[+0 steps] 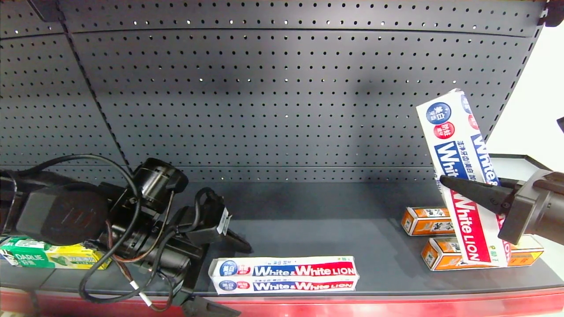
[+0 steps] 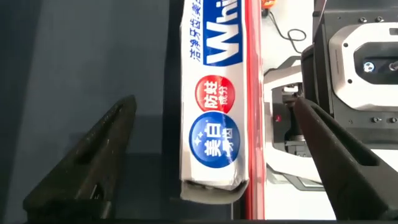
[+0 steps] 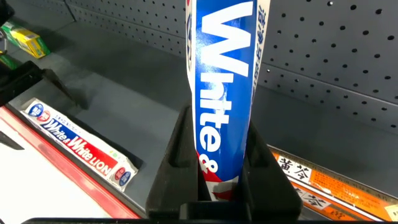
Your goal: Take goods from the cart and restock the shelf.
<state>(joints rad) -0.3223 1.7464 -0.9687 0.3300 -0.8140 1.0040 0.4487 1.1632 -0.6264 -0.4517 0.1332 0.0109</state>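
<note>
Head view: you have one toothpaste box (image 1: 284,274) lying on the shelf (image 1: 330,220), left hand (image 1: 229,277) spread around its end; your right hand (image 1: 467,193) clamps a second box (image 1: 458,145), tilted, not yet placed.

The big black left arm (image 1: 61,213) has round joints, loopy black cables (image 1: 81,155) and a small white sticker (image 1: 224,221). The left pincer (image 2: 212,102) has pointy black fingers (image 2: 93,155). The black right pincer (image 3: 221,143) has tiny screws (image 1: 493,200).
</note>
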